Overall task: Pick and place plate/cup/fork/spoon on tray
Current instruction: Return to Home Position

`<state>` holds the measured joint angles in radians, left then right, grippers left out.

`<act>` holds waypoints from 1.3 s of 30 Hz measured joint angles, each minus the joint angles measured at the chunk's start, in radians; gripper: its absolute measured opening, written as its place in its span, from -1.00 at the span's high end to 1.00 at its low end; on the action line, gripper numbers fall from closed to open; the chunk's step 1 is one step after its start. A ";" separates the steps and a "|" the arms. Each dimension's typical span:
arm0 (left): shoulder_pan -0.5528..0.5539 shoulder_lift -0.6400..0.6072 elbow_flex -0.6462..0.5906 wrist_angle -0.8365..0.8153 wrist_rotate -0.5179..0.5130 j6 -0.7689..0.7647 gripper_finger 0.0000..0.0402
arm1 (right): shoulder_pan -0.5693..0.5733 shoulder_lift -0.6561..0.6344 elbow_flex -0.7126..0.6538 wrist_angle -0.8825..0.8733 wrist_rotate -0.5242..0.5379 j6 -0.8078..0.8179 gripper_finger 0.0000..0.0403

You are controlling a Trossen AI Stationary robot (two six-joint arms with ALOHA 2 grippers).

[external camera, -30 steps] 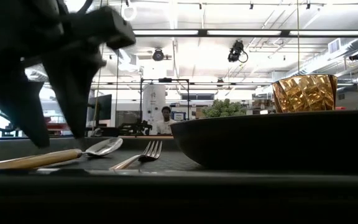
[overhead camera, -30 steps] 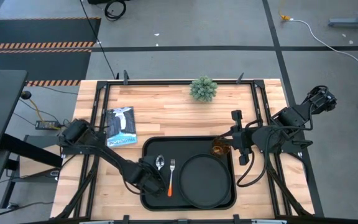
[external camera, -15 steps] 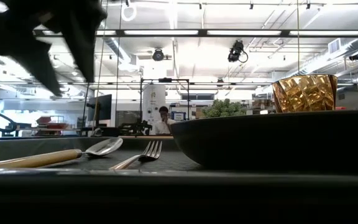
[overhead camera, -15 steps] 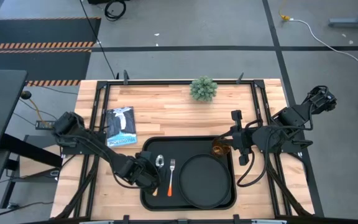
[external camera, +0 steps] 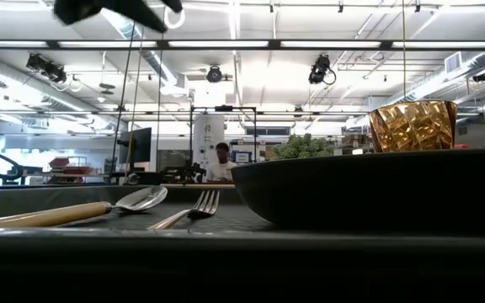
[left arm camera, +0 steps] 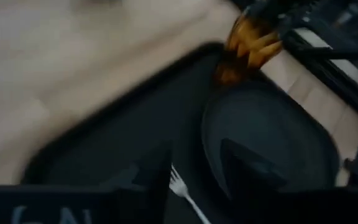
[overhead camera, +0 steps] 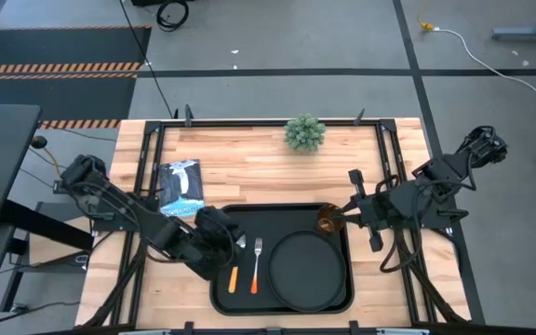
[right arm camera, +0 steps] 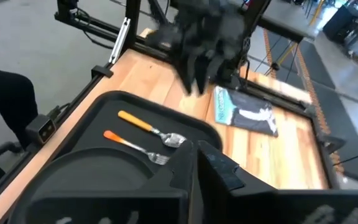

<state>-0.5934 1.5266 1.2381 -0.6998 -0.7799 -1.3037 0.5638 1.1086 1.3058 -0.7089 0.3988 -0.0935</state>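
Note:
The black tray [overhead camera: 282, 220] lies at the table's near middle. On it the round black plate [overhead camera: 310, 270] sits at the right. The amber cup [overhead camera: 330, 221] stands upright behind it in the far right corner. The fork [overhead camera: 256, 264] and the spoon [overhead camera: 233, 277] lie side by side at the left, also seen in the low view [external camera: 194, 209] [external camera: 82, 210]. My left gripper [overhead camera: 220, 244] is open and empty, raised over the spoon's bowl end. My right gripper [overhead camera: 346, 212] is shut, just right of the cup.
A small green plant [overhead camera: 305, 133] stands at the far middle of the wooden table. A printed packet [overhead camera: 181, 189] lies left of the tray's far corner. A person [external camera: 222, 164] shows far off in the room behind.
My left gripper has risen from just above the spoon's handle and gone toward the table's far left, leaving the low view almost entirely. The spoon and fork lie unmoved. My right gripper has barely moved, still just right of the cup.

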 joint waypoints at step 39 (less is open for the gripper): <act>0.211 -0.218 -0.132 0.331 -0.017 1.396 0.48 | -0.138 -0.753 -1.072 0.963 0.015 -0.052 0.98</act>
<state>-0.3821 1.3087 1.1062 -0.3689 -0.7973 0.0924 0.4263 0.3560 0.2342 0.2540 0.4141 -0.1458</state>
